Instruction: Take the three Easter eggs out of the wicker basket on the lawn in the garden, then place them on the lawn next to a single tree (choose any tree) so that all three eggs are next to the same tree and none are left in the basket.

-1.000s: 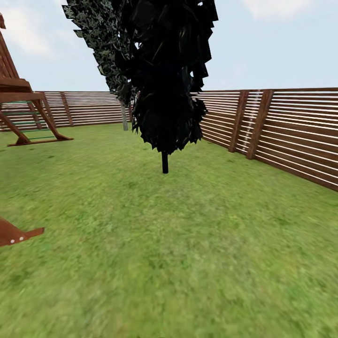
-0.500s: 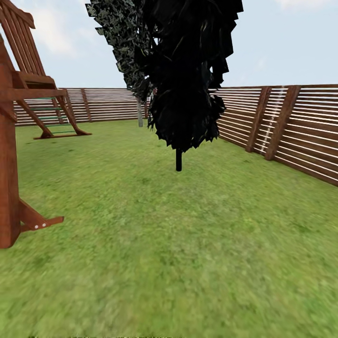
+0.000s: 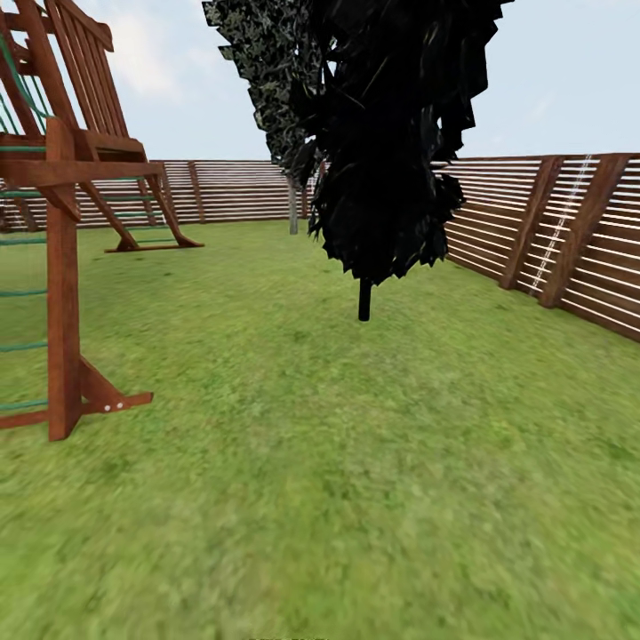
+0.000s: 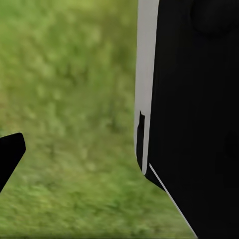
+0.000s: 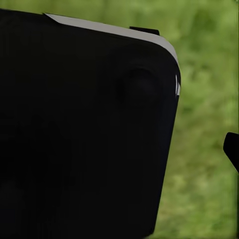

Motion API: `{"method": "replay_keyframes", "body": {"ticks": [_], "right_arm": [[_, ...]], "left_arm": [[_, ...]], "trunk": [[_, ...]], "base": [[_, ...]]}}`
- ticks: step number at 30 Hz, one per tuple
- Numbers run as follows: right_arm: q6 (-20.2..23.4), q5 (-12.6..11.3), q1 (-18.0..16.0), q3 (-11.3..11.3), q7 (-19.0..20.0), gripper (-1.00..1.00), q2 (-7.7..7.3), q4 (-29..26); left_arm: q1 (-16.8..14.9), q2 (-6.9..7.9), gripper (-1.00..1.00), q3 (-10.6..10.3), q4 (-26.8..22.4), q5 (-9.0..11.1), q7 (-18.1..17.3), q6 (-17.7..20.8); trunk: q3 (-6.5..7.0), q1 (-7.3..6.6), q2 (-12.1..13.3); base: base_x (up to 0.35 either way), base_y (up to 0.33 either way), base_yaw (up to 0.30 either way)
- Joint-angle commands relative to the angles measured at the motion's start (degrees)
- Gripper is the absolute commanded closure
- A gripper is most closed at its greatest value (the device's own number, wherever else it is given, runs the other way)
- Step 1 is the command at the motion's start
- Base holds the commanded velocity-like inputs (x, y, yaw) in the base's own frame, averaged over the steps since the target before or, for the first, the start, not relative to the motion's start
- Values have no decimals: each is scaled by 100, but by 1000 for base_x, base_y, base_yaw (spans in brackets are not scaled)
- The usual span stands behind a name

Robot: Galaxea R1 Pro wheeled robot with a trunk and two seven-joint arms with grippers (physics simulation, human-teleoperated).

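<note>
Green lawn (image 3: 356,462) spreads out to a brown slat fence (image 3: 551,231). Ahead I see the tree (image 3: 391,133), dark leaves over a thin trunk, with a wooden play frame (image 3: 62,267) left. My wrist views add blurry grass and black robot parts; I cannot tell either gripper's state.

The head camera looks level across the lawn (image 3: 356,462), a tree (image 3: 391,142) at centre frame, fence (image 3: 551,231) at right. Both wrist cameras point down, close to blurred grass, which all views share, beside a black robot body (image 4: 199,119).
</note>
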Motion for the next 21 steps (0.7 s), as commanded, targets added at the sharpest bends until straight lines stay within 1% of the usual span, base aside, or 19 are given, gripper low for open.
{"method": "replay_keyframes", "body": {"ticks": [1, 15, 21], "right_arm": [[-19, 46, -3, -3, -4, -100, 3, 8], [-19, 41, -4, -3, 4, -100, -9, 4], [-6, 33, -4, -3, 6, -100, -27, -1]], "left_arm": [[0, 0, -100, 1, -5, 2, 3, -3], [0, 1, -100, 3, -8, 4, 3, -6], [0, -52, -100, 3, -13, 14, 2, -3]], "trunk": [[-12, 0, -2], [-108, 0, -2], [-146, 0, -2]], "base": [[0, 0, 212], [0, 0, 212], [0, 0, 196]]}}
